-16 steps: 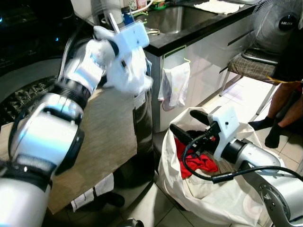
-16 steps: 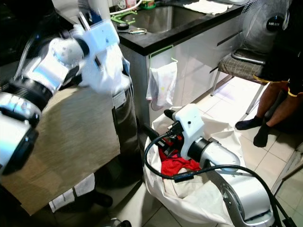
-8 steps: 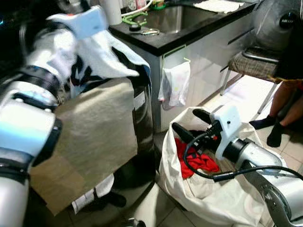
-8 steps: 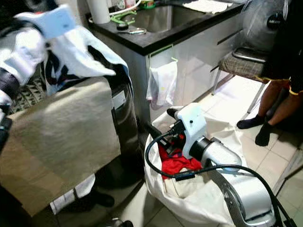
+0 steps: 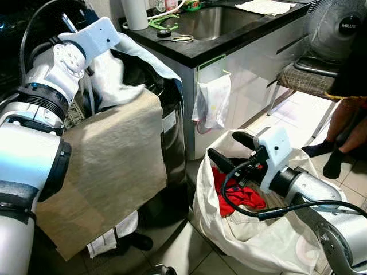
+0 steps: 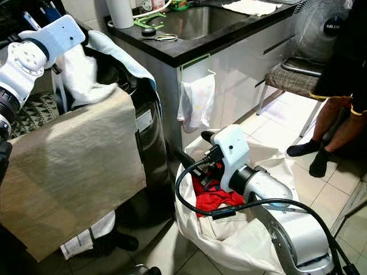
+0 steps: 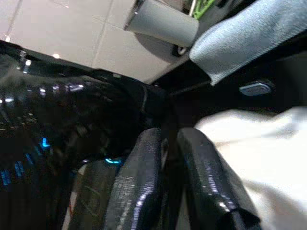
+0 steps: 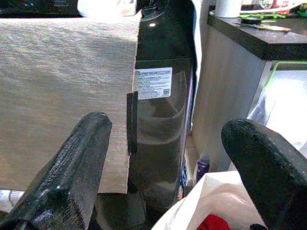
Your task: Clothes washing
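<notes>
A white garment (image 5: 112, 80) lies bunched in the top opening of the black washing machine (image 5: 173, 134). My left gripper (image 7: 170, 139) sits over that opening, its fingers pressed close together, and the white cloth runs along one finger (image 7: 206, 177). My right gripper (image 5: 230, 150) is open and empty. It hovers over the mouth of the white laundry bag (image 5: 258, 243) on the floor. A red garment (image 5: 243, 197) and some dark clothes lie inside the bag.
A beige cloth (image 5: 109, 166) hangs down the machine's front and a blue towel (image 5: 155, 60) lies on its rim. The black counter (image 5: 229, 43) with a sink stands behind. A person's legs (image 5: 344, 143), a chair (image 5: 309, 77) and a fan (image 5: 338, 26) are at the right.
My left arm has swung back and left over the machine's opening, and the white garment has gone from hanging in the air to resting in it. The right arm has not moved.
</notes>
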Available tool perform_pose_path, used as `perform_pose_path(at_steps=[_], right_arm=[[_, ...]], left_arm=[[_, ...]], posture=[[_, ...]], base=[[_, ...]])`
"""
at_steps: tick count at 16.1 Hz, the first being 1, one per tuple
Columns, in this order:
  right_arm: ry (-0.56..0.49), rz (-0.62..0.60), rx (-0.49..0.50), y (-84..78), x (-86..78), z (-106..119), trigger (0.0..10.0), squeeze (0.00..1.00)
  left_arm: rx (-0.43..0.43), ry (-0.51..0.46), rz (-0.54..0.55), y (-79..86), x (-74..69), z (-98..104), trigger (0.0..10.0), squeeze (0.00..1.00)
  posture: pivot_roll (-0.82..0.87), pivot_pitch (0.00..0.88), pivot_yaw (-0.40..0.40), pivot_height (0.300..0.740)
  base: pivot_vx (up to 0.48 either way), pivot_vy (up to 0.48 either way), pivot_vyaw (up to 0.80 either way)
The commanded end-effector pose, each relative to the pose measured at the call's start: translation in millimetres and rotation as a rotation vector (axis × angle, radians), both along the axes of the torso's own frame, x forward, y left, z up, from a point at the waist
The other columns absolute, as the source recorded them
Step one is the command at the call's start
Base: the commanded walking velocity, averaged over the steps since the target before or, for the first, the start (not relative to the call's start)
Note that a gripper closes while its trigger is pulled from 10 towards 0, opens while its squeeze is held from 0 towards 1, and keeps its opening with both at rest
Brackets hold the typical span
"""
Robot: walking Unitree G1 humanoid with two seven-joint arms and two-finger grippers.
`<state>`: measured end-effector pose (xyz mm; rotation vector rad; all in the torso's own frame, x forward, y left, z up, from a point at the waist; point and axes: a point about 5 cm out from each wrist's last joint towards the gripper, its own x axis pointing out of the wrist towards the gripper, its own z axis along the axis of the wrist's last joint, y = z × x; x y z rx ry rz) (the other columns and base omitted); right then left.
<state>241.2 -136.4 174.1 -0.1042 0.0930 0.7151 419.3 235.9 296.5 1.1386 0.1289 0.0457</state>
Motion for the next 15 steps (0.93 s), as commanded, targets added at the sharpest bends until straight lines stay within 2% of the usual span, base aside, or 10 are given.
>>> perform_pose_path(at_steps=[1,3,4,5,6,8,9,10,12,15], right_arm=[[-0.009,0.015,-0.01,1.9,2.0,2.6,10.0,0.0],[-0.01,0.017,-0.011,1.8,2.6,2.9,10.0,0.0],[-0.012,0.018,-0.011,1.9,3.0,3.3,10.0,0.0],[-0.013,0.018,-0.011,2.0,3.1,3.5,10.0,0.0],[-0.038,-0.017,0.006,0.6,5.7,7.1,10.0,0.0],[-0.089,-0.118,0.034,-3.8,11.7,12.3,10.0,0.0],[-0.112,-0.176,0.074,-6.4,15.2,16.5,10.0,0.0],[-0.128,-0.232,0.119,-10.3,18.1,21.6,10.0,0.0],[-0.132,-0.253,0.13,-12.7,18.7,22.8,10.0,0.0],[-0.134,-0.386,0.2,-17.1,20.6,21.0,10.0,0.0]], left_arm=[[-0.007,0.02,0.022,6.2,-1.4,0.0,10.0,1.0],[0.013,-0.008,0.04,9.6,-2.2,4.7,10.0,1.0],[-0.066,-0.014,0.026,9.6,-2.4,4.9,10.0,0.58],[-0.121,-0.016,0.015,8.9,-2.3,4.4,10.0,0.58],[-0.54,-0.036,-0.187,-17.4,1.2,11.2,10.0,0.0],[-0.819,-0.054,-0.467,-43.2,-0.8,23.1,10.0,0.0],[-0.959,-0.018,-0.691,-56.4,-7.7,27.3,10.0,0.0],[-1.088,0.043,-1.054,-69.5,-34.3,28.2,10.0,0.0],[-1.078,0.12,-1.169,-76.0,-54.3,16.1,10.0,0.0],[-0.903,0.331,-1.124,-101.2,-99.9,-68.8,10.0,0.0]], posture=[[-0.12,0.0,0.113,0.74],[-0.12,0.0,0.111,0.74],[-0.12,0.0,0.111,0.74],[-0.12,0.0,0.111,0.74],[-0.12,0.0,0.115,0.74],[-0.11,0.0,0.118,0.74],[-0.12,0.0,0.118,0.74],[-0.11,0.0,0.117,0.74],[-0.11,0.0,0.109,0.74],[-0.09,0.0,0.103,0.74]], base=[[0.0,0.0,0.0],[0.0,0.0,0.0],[0.0,0.0,0.0],[0.0,0.0,0.0],[0.0,0.0,0.0],[0.0,0.0,0.0],[0.0,0.0,0.0],[0.0,0.0,0.0],[0.0,0.0,0.0],[0.0,0.0,0.0]])
